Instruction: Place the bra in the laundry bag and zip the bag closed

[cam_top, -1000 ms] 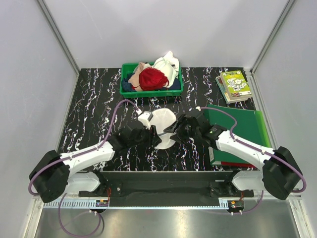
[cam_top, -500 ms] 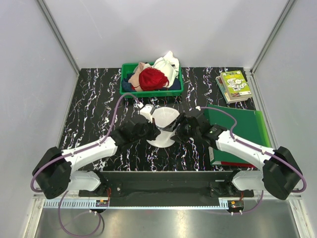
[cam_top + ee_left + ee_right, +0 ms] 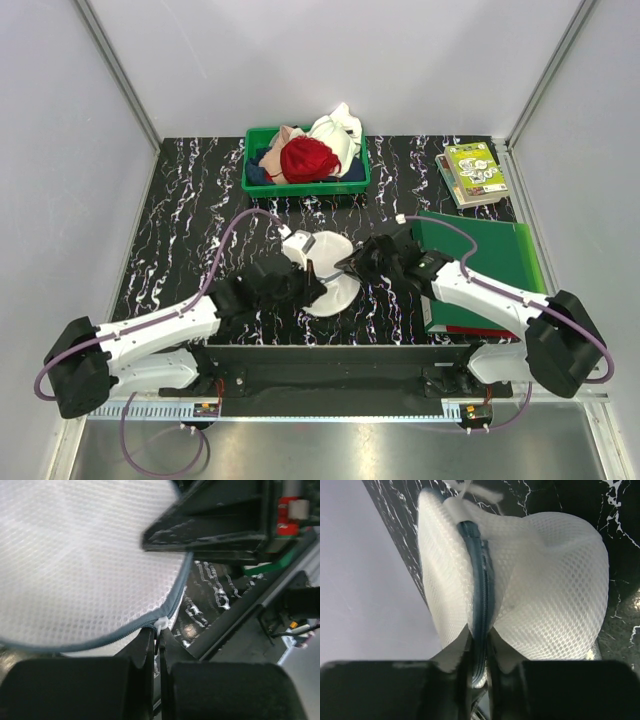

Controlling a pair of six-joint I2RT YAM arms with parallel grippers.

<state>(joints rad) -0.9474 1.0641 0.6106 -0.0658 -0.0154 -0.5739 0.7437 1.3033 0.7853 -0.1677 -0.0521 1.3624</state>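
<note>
Both arms are in on the laundry bag (image 3: 328,268), which sits between them over the near middle of the black marbled table (image 3: 190,210). The left gripper (image 3: 159,652) is clamped on the white zip pull (image 3: 161,626), right where the grey zip (image 3: 100,641) curves round the rim. The right gripper (image 3: 479,662) is pinched tight on the bag's rim, with the zip running between its fingers and the teeth closed along that stretch. The bra cannot be made out through the mesh. Behind, the green bin (image 3: 250,170) holds a red garment (image 3: 308,160).
</note>
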